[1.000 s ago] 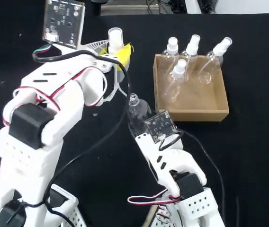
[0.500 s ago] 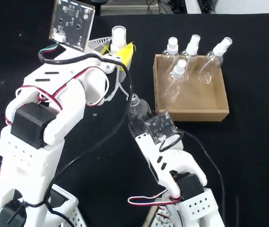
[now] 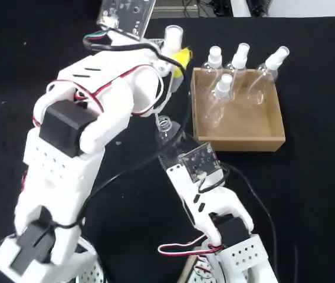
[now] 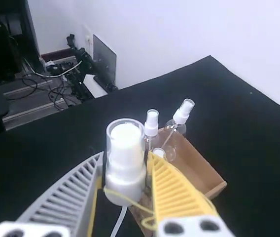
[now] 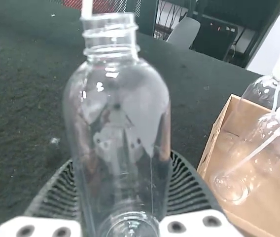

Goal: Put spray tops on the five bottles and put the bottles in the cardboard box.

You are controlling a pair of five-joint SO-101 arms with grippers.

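Observation:
My left gripper is shut on a white spray top, held high just left of the cardboard box. In the left wrist view the spray top sits upright between the yellow and grey fingers. Its thin dip tube hangs just above the open neck of a clear bottle. My right gripper is shut on that uncapped bottle, upright beside the box's left wall. Several capped bottles lean inside the box.
The box's far wall and the capped bottles lie to the right of the left gripper. Cables trail over the black table by the right arm's base. Open black tabletop lies right of the box.
The left arm has swung right with the spray top, from left of the bottle to above its neck. The right arm and its bottle have stayed put.

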